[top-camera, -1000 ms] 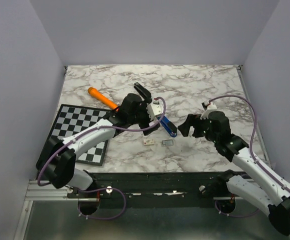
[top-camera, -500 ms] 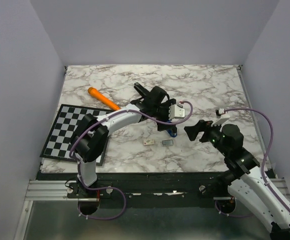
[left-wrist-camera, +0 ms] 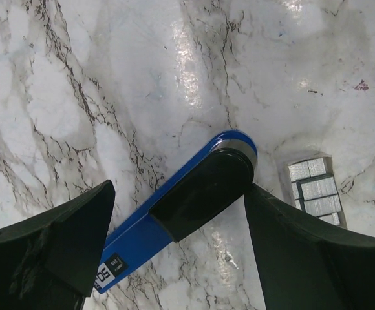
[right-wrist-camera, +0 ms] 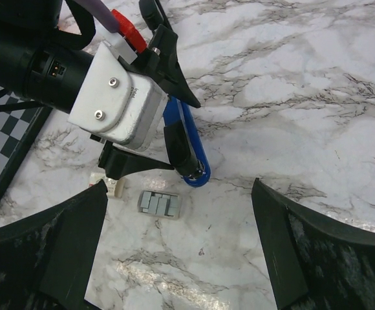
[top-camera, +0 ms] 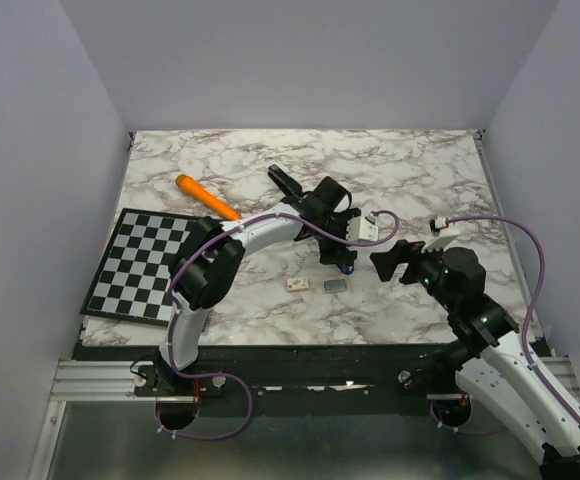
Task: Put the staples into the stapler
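The blue stapler (left-wrist-camera: 174, 216) with a black top lies flat on the marble, running diagonally. My left gripper (left-wrist-camera: 178, 194) hangs over it, open, one finger (left-wrist-camera: 58, 245) on each side; the right-hand finger (left-wrist-camera: 291, 245) is at the stapler's rounded end. The staples (left-wrist-camera: 315, 192), short grey strips packed side by side, lie just beyond that finger. In the right wrist view the staples (right-wrist-camera: 160, 205) sit on the table just below the stapler's tip (right-wrist-camera: 197, 173). My right gripper (right-wrist-camera: 180, 187) is open and empty, raised above them to the right (top-camera: 388, 262).
A tiny whitish box (top-camera: 297, 283) lies left of the staples (top-camera: 336, 286). An orange marker (top-camera: 205, 196) rests at the back left, near a chessboard (top-camera: 145, 265) on the left side. Grey walls enclose the marble table (top-camera: 440, 180).
My left arm swung right and stretched out over the stapler, its jaws narrowing a little. My right arm rose slightly and shifted a little to the right.
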`<state>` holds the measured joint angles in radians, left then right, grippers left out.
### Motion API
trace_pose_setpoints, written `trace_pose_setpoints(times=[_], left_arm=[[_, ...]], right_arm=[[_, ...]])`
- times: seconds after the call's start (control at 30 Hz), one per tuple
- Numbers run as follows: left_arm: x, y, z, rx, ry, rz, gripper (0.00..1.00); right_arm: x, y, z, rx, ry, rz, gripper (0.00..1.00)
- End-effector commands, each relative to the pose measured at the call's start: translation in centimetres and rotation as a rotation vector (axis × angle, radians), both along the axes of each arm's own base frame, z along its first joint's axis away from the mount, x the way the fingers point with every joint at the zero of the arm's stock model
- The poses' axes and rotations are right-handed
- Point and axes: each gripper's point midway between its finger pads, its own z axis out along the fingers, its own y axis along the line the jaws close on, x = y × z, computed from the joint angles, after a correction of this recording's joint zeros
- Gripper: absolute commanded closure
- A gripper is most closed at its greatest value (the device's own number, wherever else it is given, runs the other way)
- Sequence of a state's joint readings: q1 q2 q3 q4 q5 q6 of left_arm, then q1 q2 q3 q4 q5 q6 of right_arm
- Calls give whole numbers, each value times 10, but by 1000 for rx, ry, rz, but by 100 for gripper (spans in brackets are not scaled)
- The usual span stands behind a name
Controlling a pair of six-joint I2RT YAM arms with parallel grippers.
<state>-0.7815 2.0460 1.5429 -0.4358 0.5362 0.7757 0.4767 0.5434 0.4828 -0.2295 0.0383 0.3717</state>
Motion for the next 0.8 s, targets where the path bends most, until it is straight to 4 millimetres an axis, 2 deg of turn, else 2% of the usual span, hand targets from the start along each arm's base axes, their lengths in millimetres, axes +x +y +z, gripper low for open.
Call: trace_pose_setpoints(times=[0.0,0.07,0.1,0.23,0.4,0.5,0.73,0.77], left_arm=[[-2,-12,-2,-14,17,-41,15],[1,-15,-3,-23,20,-30,18],[2,-15,-5,-20,23,-22,23],[7,-13,-7,-21,30,35,32],[20,0,-10,-16,42,182,53],[29,11,-10,-11,62,298,63],[28,37,-9,8,107,507,64],[28,38,-3,-10,112,536,63]], right_arm=[[2,-7,-8,-35,7,-31,0],[3,-8,-10,-45,8,-35,0],[3,-9,-11,-48,9,-37,0],[4,-9,-16,-53,27,-41,0],[5,-7,-21,-57,42,-38,0],[5,-6,-23,-56,48,-34,0],[5,-4,-28,-51,62,-26,0],[4,-4,-30,-52,67,-28,0]])
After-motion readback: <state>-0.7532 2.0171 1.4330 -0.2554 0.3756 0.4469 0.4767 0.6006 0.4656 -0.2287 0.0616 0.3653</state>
